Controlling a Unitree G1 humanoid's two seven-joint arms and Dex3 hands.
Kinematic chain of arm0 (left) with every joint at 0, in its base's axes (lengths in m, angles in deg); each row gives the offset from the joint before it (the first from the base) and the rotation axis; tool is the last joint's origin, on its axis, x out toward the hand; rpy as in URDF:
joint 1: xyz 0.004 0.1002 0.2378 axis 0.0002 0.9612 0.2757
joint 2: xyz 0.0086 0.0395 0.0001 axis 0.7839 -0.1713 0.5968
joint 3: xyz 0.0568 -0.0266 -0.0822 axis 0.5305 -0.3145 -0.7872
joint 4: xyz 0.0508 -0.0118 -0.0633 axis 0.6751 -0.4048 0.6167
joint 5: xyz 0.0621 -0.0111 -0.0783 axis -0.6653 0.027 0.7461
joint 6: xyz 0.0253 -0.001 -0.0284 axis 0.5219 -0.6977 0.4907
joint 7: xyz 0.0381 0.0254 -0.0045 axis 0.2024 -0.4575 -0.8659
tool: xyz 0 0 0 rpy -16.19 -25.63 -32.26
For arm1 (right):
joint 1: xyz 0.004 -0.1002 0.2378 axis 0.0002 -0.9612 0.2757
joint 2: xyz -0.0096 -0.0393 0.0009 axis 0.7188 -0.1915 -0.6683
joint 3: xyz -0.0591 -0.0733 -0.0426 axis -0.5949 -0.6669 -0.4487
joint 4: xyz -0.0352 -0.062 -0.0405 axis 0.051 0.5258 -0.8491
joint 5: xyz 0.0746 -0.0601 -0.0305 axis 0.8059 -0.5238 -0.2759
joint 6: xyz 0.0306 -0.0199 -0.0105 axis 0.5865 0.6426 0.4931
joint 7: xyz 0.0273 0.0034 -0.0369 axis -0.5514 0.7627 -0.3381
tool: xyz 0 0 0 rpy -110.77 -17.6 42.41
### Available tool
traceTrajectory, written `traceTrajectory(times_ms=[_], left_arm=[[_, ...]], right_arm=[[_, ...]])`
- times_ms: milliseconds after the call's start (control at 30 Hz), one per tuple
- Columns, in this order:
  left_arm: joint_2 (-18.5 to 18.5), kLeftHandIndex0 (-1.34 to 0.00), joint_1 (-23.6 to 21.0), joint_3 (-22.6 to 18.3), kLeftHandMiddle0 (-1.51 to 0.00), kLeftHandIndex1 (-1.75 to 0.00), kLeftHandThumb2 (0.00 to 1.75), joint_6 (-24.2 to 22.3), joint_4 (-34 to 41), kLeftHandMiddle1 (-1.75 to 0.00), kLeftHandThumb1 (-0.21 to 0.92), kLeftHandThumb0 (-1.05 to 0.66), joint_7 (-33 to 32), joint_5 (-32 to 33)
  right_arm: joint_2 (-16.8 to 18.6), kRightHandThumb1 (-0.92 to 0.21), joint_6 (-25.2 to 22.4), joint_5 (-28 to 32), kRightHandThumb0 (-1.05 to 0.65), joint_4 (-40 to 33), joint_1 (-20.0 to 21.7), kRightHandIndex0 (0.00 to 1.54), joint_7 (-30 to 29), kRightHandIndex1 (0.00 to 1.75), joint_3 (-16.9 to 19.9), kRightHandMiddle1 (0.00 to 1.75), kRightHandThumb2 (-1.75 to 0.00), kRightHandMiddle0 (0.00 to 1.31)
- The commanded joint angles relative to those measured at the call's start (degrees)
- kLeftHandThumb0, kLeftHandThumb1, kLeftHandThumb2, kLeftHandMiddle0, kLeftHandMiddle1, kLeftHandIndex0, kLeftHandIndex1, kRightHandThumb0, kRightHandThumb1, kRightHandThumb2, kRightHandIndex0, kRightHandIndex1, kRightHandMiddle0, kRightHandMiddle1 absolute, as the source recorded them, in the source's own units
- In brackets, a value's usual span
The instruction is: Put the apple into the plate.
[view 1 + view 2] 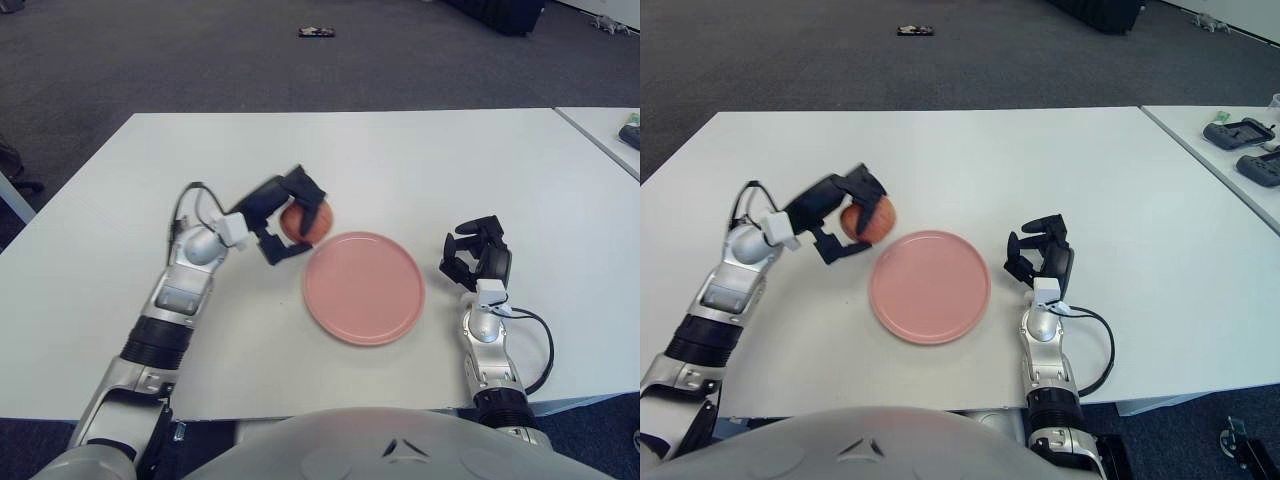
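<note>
Left hand point(290, 215), left of frame centre, has its dark fingers wrapped round the apple point(308, 222): fingers over the top and left side, another under the lower left. Apple reads as gripped. It sits just beside the upper-left rim of the plate point(364, 287); it is lifted clear of the table point(400, 160), but cannot tell whether it overlaps the rim.

Right hand point(478, 258) shows right of the plate, near its right edge, fingers loosely spread and holding nothing. Idle.

Plate is pink, flat, low-rimmed, centre of frame, nothing in it. Apple not yet in plate.

Judgement, step in hand: carry and place.
- Move needed is short, toward lower right of frame, to bring the apple over the plate's middle.
- Stay high enough that apple and lower finger clear the rim; a clip could shove the light plate.
- Aim for the middle, not the near rim: a round apple can roll off a shallow dish.
- Lower until the apple bears on the plate before opening the fingers; dropping from height invites rolling.
- Open slowly, withdraw up and left so fingers do not drag it.
</note>
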Motion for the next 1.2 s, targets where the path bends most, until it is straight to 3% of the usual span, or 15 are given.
traceTrajectory(times_ms=[0,100,433,733,1167], left_arm=[[-1.1,-1.21,-1.4,2.6,-1.39,-1.75,1.59,2.4,0.3,-1.75,0.16,-0.10,1.2,-1.1],[-2.3,-1.20,-2.5,5.7,-1.38,-1.75,1.59,4.9,-2.1,-1.75,0.16,-0.10,2.7,-2.5],[-2.6,-1.15,-4.4,10.3,-1.34,-1.75,1.59,9.9,-7.8,-1.75,0.17,-0.07,5.8,-5.7],[-3.0,-1.13,-3.4,12.7,-1.32,-1.75,1.59,13.9,-9.7,-1.75,0.17,-0.06,3.0,-11.9],[-4.1,-1.09,-5.5,17.2,-1.27,-1.75,1.59,20.2,-17.5,-1.75,0.15,-0.05,-0.5,-21.4]], right_arm=[[0.0,-0.55,0.6,0.7,-0.41,1.4,-0.5,0.65,0.3,1.45,0.1,1.75,-1.03,0.43],[0.0,-0.55,0.9,0.7,-0.41,1.5,-0.6,0.65,0.3,1.45,0.2,1.75,-1.04,0.43],[0.2,-0.54,0.3,0.7,-0.41,1.1,-0.9,0.65,0.2,1.46,0.3,1.75,-1.04,0.43],[0.0,-0.54,0.5,0.2,-0.41,1.2,-0.9,0.65,0.0,1.47,0.3,1.75,-1.04,0.44],[0.2,-0.53,0.2,0.3,-0.41,0.5,-1.4,0.65,0.1,1.47,0.4,1.75,-1.05,0.44]])
